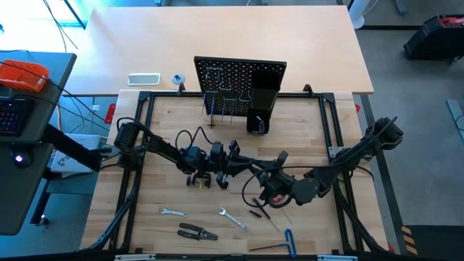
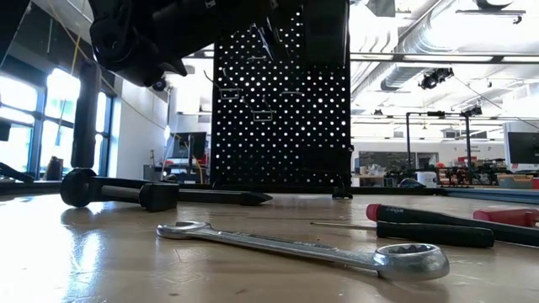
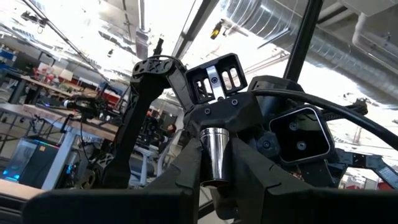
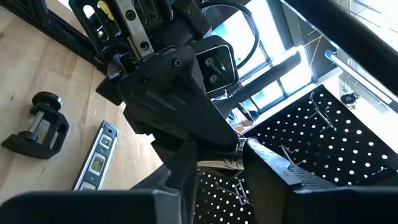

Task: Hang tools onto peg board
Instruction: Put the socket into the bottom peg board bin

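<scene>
My left end effector [image 3: 214, 179] pinches a metal bit [image 3: 214, 154]; my right end effector [image 4: 233, 173] I cannot tell. Wrenches [image 1: 232, 217] (pliers [image 1: 197, 232] too) lie unhung.

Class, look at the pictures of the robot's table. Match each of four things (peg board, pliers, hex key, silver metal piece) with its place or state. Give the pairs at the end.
Column A
1. peg board
2. pliers
3. hex key
4. silver metal piece

Column B
a. lying flat on the table, blue handle
b. held in the left gripper
c. standing upright at the far side of the table
d. lying flat on the table, black handles

Pairs: 1-c, 2-d, 3-a, 4-b
</scene>
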Controlling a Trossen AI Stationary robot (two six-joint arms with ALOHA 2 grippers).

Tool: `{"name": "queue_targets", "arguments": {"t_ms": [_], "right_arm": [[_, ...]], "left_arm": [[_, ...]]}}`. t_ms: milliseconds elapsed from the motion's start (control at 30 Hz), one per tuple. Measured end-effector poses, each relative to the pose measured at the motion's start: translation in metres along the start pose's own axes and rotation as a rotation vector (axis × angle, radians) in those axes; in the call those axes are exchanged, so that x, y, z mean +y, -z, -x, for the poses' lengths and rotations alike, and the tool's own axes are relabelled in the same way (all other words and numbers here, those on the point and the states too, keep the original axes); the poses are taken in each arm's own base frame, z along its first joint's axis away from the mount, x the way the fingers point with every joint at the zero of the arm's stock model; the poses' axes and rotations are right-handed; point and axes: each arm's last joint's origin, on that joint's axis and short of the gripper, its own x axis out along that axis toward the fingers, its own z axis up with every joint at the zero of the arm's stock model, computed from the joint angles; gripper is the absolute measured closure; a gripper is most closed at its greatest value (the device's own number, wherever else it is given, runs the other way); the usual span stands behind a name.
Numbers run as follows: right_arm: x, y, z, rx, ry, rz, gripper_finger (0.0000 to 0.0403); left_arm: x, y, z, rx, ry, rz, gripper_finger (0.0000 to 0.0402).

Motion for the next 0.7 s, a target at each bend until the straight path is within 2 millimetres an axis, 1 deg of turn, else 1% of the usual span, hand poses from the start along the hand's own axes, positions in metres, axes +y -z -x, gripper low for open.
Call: {"name": "queue_targets", "arguments": {"t_ms": [233,433,500,600,700], "right_arm": [[-0.0004,0.0,0.0002,0.004,0.005,-0.008,0.0309],[0.001,-0.0009,0.0026,0.002,0.003,0.001,0.031],[0.001,-0.0007,0.0024,0.004,0.004,0.002,0.031],[0.001,-0.0007,0.0024,0.004,0.005,0.0,0.031],[0.001,-0.0006,0.0024,0.006,0.006,0.003,0.031]], "left_arm": [[0.0,0.0003,0.0005,0.003,0.003,-0.001,0.0351],[0.0005,0.0002,0.0003,0.012,0.023,0.026,0.0311],[0.0009,-0.0001,0.0,0.012,0.026,0.025,0.0304],[0.0007,0.0,0.0,0.014,0.029,0.028,0.0306],[0.0005,0.0,0.0,0.014,0.031,0.026,0.0323]]}}
